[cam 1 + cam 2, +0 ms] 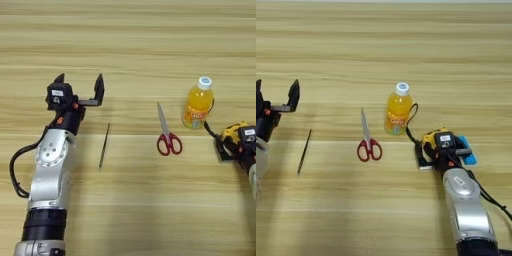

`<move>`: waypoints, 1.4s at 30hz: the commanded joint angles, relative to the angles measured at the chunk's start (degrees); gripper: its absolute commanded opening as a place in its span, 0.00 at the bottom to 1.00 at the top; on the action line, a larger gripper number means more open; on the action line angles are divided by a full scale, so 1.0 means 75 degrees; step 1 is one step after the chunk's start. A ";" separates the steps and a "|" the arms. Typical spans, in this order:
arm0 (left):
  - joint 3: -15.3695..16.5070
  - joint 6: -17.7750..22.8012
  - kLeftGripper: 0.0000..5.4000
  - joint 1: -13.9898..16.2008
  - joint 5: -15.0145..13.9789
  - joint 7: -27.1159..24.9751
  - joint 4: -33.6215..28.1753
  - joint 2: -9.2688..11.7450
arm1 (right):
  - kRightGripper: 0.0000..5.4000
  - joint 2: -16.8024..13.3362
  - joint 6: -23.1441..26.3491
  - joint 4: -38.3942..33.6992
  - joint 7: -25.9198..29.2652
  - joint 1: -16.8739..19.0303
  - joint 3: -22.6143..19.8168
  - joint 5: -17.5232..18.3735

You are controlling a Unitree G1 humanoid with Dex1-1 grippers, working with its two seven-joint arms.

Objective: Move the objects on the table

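— Where do we find the tape measure (432,141)?
— Under our right tool (428,152), open around it, we think; stiff body, grip the sides.
— Our left tool (80,86)?
— Wide open, empty, the thin rod (104,145) just below it on the counter (150,40).

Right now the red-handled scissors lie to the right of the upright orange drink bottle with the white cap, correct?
Not correct. The red-handled scissors lie to the left of the upright orange drink bottle with the white cap, as both eye views show.
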 commanded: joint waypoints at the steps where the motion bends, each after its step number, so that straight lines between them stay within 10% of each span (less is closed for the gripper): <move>1: -0.0003 0.0017 1.00 -0.0028 0.0048 0.0006 0.0003 0.0052 | 0.90 -0.0002 0.0212 0.0179 0.0075 -0.0063 -0.0066 0.0134; 13: 0.0002 0.0014 1.00 -0.0032 0.0057 0.0020 0.0005 0.0046 | 0.87 -0.0019 0.0070 0.0153 0.0022 -0.0067 -0.0101 0.0149; 23: -0.0027 0.0001 1.00 -0.0055 0.0120 0.0056 0.0040 -0.0011 | 0.87 -0.0109 0.0485 -0.1653 -0.0013 0.0027 -0.0227 0.0245; 42: -0.0053 0.0024 1.00 -0.0106 0.0175 0.0179 0.0059 -0.0059 | 0.87 -0.0419 0.2772 -0.5892 0.1045 0.1898 0.1222 0.0500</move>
